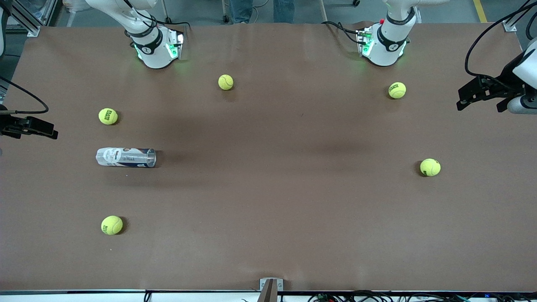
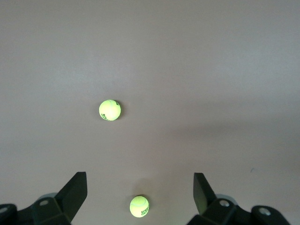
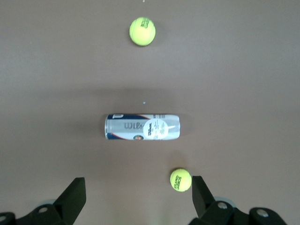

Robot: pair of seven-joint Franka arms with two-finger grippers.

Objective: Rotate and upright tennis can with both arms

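The tennis can (image 1: 126, 157) lies on its side on the brown table toward the right arm's end, with its long axis along the table's length. In the right wrist view the tennis can (image 3: 142, 127) shows its white and dark-blue label. My right gripper (image 1: 31, 127) hangs high over the table's edge at that end, open and empty; its fingers (image 3: 77, 187) stand wide apart and clear of the can. My left gripper (image 1: 478, 95) hangs high over the left arm's end, also open and empty (image 2: 139, 183). The can is out of the left wrist view.
Several yellow-green tennis balls lie scattered. One ball (image 1: 108, 116) is farther from the camera than the can and one ball (image 1: 112, 225) is nearer. Another ball (image 1: 225, 82) lies between the bases. Two balls (image 1: 397, 90) (image 1: 430, 167) lie toward the left arm's end.
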